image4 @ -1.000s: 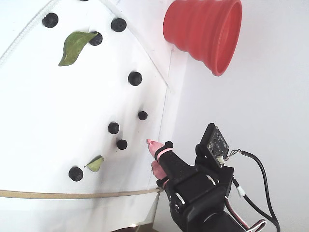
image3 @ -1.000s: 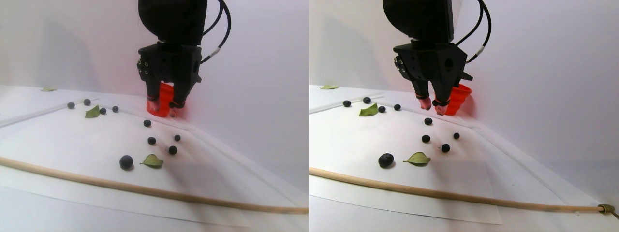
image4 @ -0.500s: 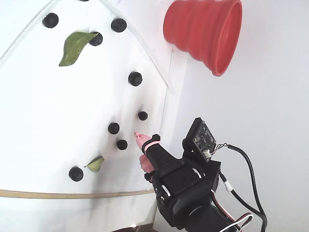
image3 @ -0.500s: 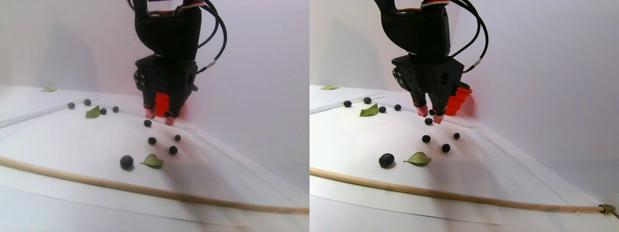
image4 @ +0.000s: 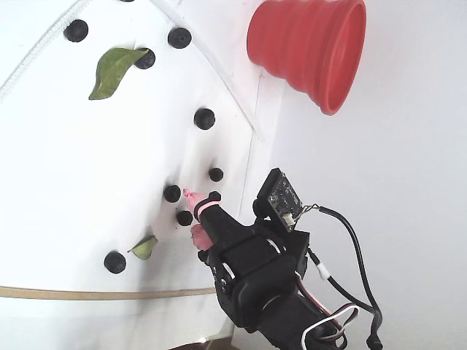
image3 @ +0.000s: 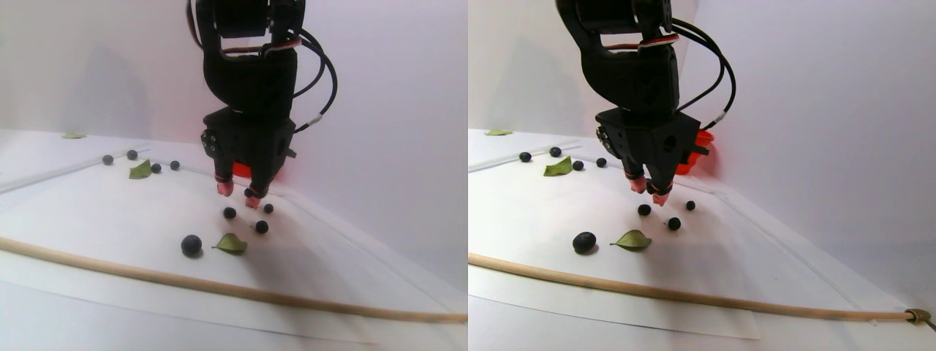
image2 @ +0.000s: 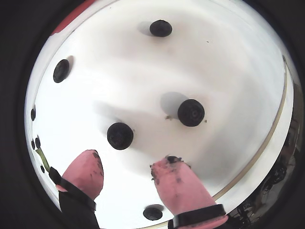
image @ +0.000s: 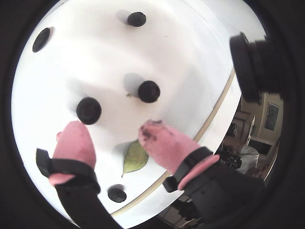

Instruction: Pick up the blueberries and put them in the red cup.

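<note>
Gripper (image2: 126, 176) hangs low over the white sheet (image4: 80, 182), pink fingertips (image: 159, 138) spread apart with nothing between them. Dark smudges show on the tip of one pad in both wrist views.

The blueberries (image2: 120, 135) are small, round, matte blue-black, each with a little crown dimple visible in the wrist views. In a wrist view one berry sits just ahead of the gap between the fingertips, slightly toward the left finger; a second berry (image2: 191, 112) lies ahead of the right finger, a bit further out. A third berry (image2: 160, 28) is well ahead of the tips near the top of that view, a fourth (image2: 61, 70) far off to the left edge, and another (image2: 153, 213) lies under the gripper, behind the tips.

In the fixed view the pink tip sits between two berries, one (image4: 171, 193) just above-left of it and one (image4: 184, 217) just below-left, both near but whether touching cannot be told. More berries are scattered further away up the sheet, one of them (image4: 144, 59) touching a green leaf (image4: 112, 69).

A smaller leaf (image: 135, 157) lies below the gripper between the fingers in a wrist view.

The red cup (image4: 310, 47) is bright red, ribbed in steps, narrower at the base, and looks tipped in the fixed view. It stands well beyond the gripper, off the sheet. In the stereo pair it is mostly hidden behind the arm (image3: 252, 80).

A wooden stick (image3: 219, 289) lies across the near edge of the sheet, well in front of the gripper.
</note>
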Tool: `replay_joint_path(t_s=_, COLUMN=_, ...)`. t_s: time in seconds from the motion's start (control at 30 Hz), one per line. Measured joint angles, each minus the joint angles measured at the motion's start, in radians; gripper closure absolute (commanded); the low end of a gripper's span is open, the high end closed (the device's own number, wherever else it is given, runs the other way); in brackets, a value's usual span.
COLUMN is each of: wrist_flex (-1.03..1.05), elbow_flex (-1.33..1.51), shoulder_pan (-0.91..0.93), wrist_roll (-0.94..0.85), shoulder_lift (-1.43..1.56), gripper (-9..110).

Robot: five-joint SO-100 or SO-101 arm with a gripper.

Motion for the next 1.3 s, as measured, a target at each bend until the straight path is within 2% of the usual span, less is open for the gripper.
replay_joint_path(t_s=1.3, wrist_flex=-0.13, elbow_flex=-0.121, shoulder_pan=-0.026, wrist_roll=0.044, shoulder_lift=-0.201, gripper=82)
